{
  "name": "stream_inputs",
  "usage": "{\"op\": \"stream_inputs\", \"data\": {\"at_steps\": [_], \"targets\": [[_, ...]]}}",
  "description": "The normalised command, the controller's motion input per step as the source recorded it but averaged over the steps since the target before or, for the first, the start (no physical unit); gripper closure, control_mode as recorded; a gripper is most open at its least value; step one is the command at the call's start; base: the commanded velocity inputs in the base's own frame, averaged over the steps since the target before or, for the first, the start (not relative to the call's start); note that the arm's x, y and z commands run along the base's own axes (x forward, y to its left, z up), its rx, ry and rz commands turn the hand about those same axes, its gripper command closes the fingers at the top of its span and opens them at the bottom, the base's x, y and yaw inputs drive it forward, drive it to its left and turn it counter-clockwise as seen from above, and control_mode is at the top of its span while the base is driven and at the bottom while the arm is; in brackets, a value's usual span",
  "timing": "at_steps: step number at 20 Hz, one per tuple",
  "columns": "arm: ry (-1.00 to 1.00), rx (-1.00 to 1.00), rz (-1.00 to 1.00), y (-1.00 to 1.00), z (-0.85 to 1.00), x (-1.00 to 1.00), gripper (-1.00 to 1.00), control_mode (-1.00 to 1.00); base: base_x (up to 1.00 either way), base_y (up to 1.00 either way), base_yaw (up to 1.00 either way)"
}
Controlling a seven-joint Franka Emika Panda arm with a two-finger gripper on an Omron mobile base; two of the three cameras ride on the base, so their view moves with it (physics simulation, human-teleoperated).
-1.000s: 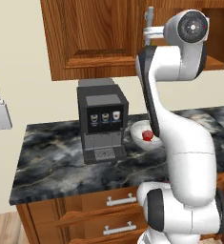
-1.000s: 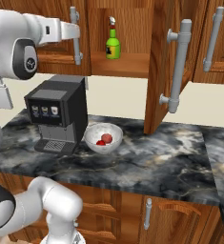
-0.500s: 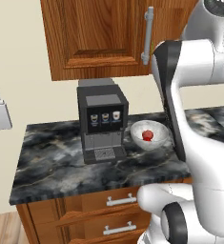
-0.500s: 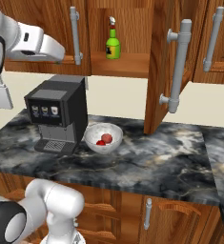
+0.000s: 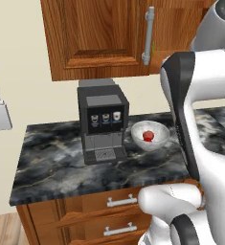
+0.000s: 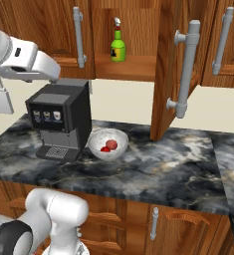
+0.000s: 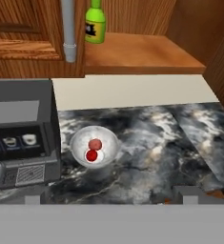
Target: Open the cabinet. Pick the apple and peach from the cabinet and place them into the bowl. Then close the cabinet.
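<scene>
With both fruits in the bowl (image 6: 107,145), the open door (image 6: 169,69) stood right of the empty, wide-open gripper (image 7: 112,194).

Your left base view looks from behind the arm, forward and down, at the bench (image 5: 61,167) with the coffee machine (image 5: 102,122) and bowl (image 5: 150,135) fairly near. Your right base view faces the same bench from the other side, sharing machine, bowl and the cabinet (image 6: 171,60). Your hand view looks steeply down from above onto bowl, machine and the cabinet shelf (image 7: 142,52).
</scene>
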Motion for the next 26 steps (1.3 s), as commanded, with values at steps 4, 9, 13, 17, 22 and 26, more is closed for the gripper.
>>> {"op": "stream_inputs", "data": {"at_steps": [4, 9, 13, 17, 22, 26], "targets": [[-0.01, 0.0, 0.0, 0.0, -0.35, -1.0, -1.0, -1.0, 0.0, 0.0, 0.0], [-0.13, 0.0, 0.0, -0.18, -0.31, -1.0, -1.0, -1.0, 0.0, 0.0, 0.0], [-0.21, 0.03, 0.0, -0.5, 0.0, -1.0, -1.0, -1.0, 0.0, 0.0, 0.0], [-0.2, 0.08, 0.0, -0.85, 0.0, -1.0, -1.0, -1.0, 0.0, 0.0, 0.0], [-0.17, 0.1, 0.01, -0.93, 0.0, -0.95, -1.0, -1.0, 0.0, 0.0, 0.0], [-0.14, 0.12, 0.06, -0.97, 0.0, -0.7, -1.0, -1.0, 0.0, 0.0, 0.0]]}}
